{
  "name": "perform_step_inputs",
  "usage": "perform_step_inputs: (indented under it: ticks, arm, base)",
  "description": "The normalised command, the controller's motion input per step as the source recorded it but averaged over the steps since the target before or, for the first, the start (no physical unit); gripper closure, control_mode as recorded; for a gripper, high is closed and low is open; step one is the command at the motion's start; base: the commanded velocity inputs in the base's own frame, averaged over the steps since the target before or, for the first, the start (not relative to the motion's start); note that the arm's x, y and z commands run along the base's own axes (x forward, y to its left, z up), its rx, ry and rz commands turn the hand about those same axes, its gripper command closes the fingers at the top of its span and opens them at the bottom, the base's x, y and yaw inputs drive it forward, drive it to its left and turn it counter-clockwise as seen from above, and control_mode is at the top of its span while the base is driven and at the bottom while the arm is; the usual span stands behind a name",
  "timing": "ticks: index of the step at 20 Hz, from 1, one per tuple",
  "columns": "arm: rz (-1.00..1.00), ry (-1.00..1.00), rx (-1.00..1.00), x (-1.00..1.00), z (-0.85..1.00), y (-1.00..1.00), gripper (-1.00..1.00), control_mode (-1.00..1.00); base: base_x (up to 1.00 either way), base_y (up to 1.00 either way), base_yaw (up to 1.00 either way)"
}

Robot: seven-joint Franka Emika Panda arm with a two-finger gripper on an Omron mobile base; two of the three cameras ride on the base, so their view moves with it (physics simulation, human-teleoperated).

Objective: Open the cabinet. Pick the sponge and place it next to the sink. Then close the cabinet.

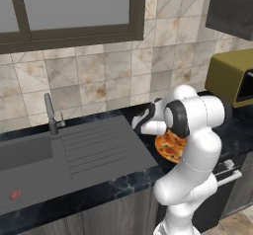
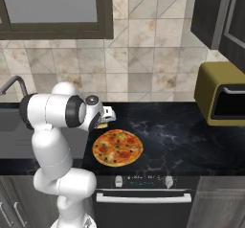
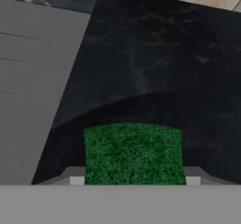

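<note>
arm [image 2: 52, 126] folded tight, elbow up, forearm reaching sideways, wrist bent down. gripper [image 3: 133, 171] pointing down low over surface, jaws partway apart, clamped on green sponge [image 3: 133, 153] between them.

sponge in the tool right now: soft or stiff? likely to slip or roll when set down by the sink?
Probably soft: the sponge has a coarse green scouring face and fills the gap between the tool fingers. Likely light, so a gentle squeeze should hold. Its blocky, flat-sided shape shouldn't roll on the dark counter; the rough face likely grips, not slides.
</note>
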Motion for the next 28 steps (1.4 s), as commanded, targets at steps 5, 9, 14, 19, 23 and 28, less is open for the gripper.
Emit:
perform_step_inputs:
  ticks: [5, 9, 14, 19, 23, 28]
  arm:
    - [0.0, -0.02, 0.0, 0.2, -0.24, 0.0, 1.0, -1.0]
    - [0.0, 0.0, 0.0, 0.13, -0.14, 0.0, 1.0, -1.0]
    - [0.0, 0.0, 0.0, 0.0, 0.0, 0.0, 1.0, -1.0]
    - [0.0, 0.0, 0.0, 0.0, 0.0, 0.0, -1.0, -1.0]
    - [0.0, 0.0, 0.0, 0.0, 0.0, 0.0, -1.0, -1.0]
    - [0.0, 0.0, 0.0, 0.0, 0.0, 0.0, -1.0, -1.0]
  base:
    - [0.0, 0.0, 0.0]
    - [0.0, 0.0, 0.0]
    - [0.0, 0.0, 0.0]
    - [0.0, 0.0, 0.0]
    - [0.0, 0.0, 0.0]
    - [0.0, 0.0, 0.0]
